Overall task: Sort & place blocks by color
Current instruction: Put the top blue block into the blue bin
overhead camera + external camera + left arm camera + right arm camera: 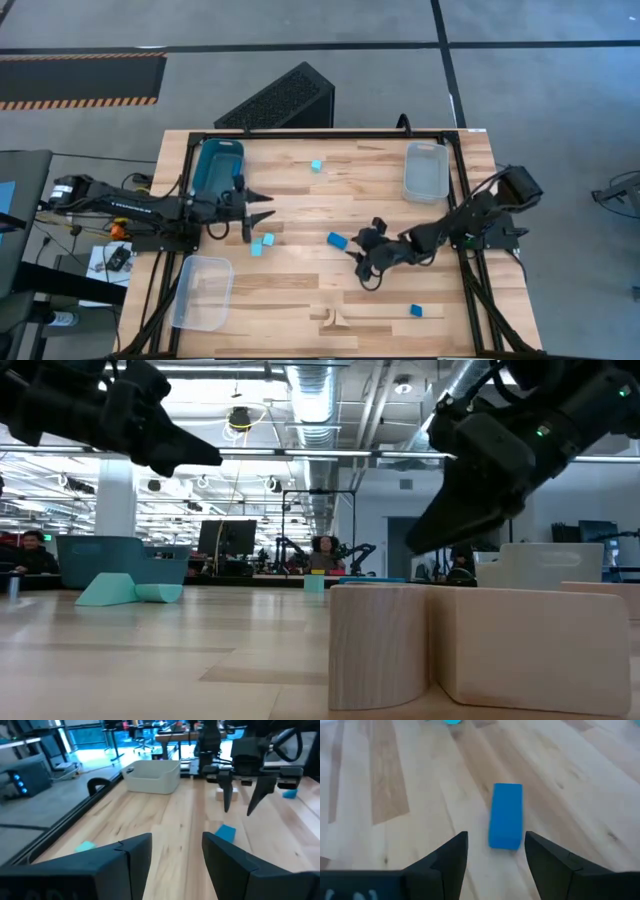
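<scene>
My right gripper (496, 839) is open and hovers over the middle of the table (358, 260). Its fingers stand on either side of the near end of a dark blue brick (506, 815) without touching it. The brick lies flat on the wood (337, 240). My left gripper (268, 204) is open and empty above the table's left part, beside the blue tray (218, 165). Two turquoise blocks (262, 244) lie just near of it. Another turquoise cube (316, 166) sits far centre, a blue cube (416, 311) near right, and pale wood blocks (335, 318) at the near edge.
A clear tray (203, 292) sits at the near-left corner and a pale tray (426, 172) at the far right. Black frame rails run along the table's sides (470, 250). Bare wood lies open between the two grippers. People and desks show in the room beyond.
</scene>
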Available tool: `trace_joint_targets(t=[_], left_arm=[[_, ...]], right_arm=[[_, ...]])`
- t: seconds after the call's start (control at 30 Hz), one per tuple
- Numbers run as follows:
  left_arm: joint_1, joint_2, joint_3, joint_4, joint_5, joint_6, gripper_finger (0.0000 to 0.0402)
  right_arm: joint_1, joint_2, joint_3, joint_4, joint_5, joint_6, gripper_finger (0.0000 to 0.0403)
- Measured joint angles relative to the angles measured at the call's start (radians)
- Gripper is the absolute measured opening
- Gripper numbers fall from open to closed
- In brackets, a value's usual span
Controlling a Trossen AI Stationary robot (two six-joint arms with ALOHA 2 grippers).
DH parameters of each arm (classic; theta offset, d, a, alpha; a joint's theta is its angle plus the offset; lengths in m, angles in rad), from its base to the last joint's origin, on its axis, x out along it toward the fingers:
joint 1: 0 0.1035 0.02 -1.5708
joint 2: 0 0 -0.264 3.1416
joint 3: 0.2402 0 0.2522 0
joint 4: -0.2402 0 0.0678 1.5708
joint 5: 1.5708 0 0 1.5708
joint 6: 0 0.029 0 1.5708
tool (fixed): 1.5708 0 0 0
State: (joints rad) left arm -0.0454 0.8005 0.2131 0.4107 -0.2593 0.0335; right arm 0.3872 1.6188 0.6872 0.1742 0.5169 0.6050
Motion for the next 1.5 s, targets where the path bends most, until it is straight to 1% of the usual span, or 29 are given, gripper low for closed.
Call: trace_joint_targets(t=[0.2,0.33,0.5,0.63,0.7,0.83,0.93,1.07,1.17,1.23,1.33,1.43,1.5], left_arm=[[-0.007,0.027,0.0,0.025,-0.001,0.013,0.0167],[-0.007,0.095,0.0,0.11,0.008,0.028,0.0183],[-0.007,0.212,0.0,0.216,0.028,0.063,0.0212],[-0.007,0.299,0.0,0.28,0.028,0.079,0.0232],[-0.007,0.337,0.0,0.308,0.028,0.086,0.0238],[-0.007,0.39,0.0,0.347,0.028,0.086,0.0242],[-0.007,0.424,0.0,0.371,0.038,0.079,0.0242],[-0.007,0.467,0.008,0.375,0.051,0.055,0.0243],[-0.007,0.51,0.03,0.375,0.074,0.051,0.0242],[-0.007,0.545,0.05,0.375,0.08,0.051,0.0242],[-0.007,0.601,0.087,0.375,0.074,0.051,0.0242],[-0.003,0.664,0.13,0.374,0.065,0.05,0.0242],[-0.002,0.699,0.161,0.367,0.077,0.053,0.0242]], right_arm=[[0.031,0.086,0.038,-0.001,-0.013,0.005,0.027],[0.013,0.134,0.045,-0.004,0.078,0.079,0.0292],[-0.004,0.192,0.043,0.033,0.092,0.103,0.0296],[-0.007,0.228,0.044,0.058,0.134,0.103,0.0296],[-0.015,0.236,0.044,0.059,0.151,0.102,0.0296],[-0.042,0.236,0.044,0.063,0.15,0.07,0.0294],[-0.056,0.236,0.044,0.082,0.136,0.012,0.0286],[-0.066,0.236,0.044,0.114,0.089,-0.088,0.0272],[-0.079,0.236,0.044,0.134,0.075,-0.148,0.0259],[-0.094,0.236,0.044,0.145,0.044,-0.186,0.0247],[-0.117,0.236,0.044,0.16,-0.017,-0.209,0.0218],[-0.137,0.235,0.044,0.17,-0.079,-0.227,0.0171],[-0.146,0.235,0.044,0.18,-0.098,-0.237,0.0136]])
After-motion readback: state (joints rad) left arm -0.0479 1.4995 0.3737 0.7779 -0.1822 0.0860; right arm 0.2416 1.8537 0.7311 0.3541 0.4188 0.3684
